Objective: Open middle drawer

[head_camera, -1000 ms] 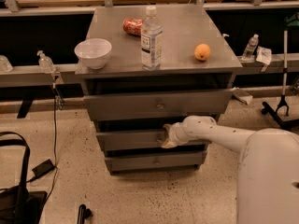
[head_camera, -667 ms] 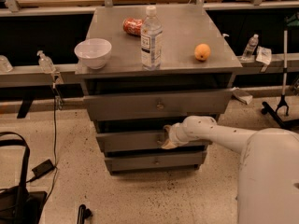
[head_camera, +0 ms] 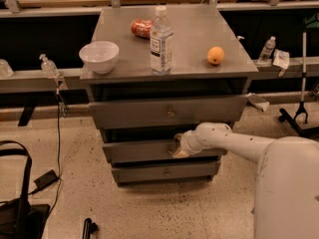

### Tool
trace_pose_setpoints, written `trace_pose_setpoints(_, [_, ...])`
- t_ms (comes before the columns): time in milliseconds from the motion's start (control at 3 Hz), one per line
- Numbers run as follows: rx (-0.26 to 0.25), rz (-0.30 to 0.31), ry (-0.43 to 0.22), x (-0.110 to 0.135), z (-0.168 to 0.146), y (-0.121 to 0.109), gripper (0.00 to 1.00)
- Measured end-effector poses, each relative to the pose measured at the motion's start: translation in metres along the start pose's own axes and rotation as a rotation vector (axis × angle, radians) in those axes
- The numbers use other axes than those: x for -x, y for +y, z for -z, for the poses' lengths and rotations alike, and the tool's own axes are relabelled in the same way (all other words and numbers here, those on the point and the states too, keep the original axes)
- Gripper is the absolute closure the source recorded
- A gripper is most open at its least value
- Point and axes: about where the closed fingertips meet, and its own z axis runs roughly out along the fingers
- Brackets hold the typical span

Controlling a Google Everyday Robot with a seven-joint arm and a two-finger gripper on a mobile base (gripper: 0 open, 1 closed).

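Note:
The middle drawer [head_camera: 139,151] is the grey front between a taller top drawer [head_camera: 167,112] and a narrower bottom drawer [head_camera: 164,172] of a grey metal cabinet. It stands out a little from the cabinet body. My gripper [head_camera: 175,146] is at the centre of the middle drawer front, where its knob is; the knob shows just left of the fingertips. My white arm [head_camera: 234,143] reaches in from the lower right.
On the cabinet top [head_camera: 189,49] stand a white bowl [head_camera: 99,56], a clear water bottle [head_camera: 161,41], a red can on its side [head_camera: 141,28] and an orange [head_camera: 215,55]. A black bag [head_camera: 15,208] and cable lie on the floor at left.

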Motion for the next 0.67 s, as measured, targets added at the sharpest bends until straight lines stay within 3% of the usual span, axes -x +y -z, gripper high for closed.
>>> trace_pose_setpoints(333, [0.029, 0.012, 0.0, -0.0009, 0.0093, 0.0172, 0.51])
trace_pose_setpoints(667, [0.03, 0.013, 0.0, -0.0009, 0.01, 0.0182, 0.51])
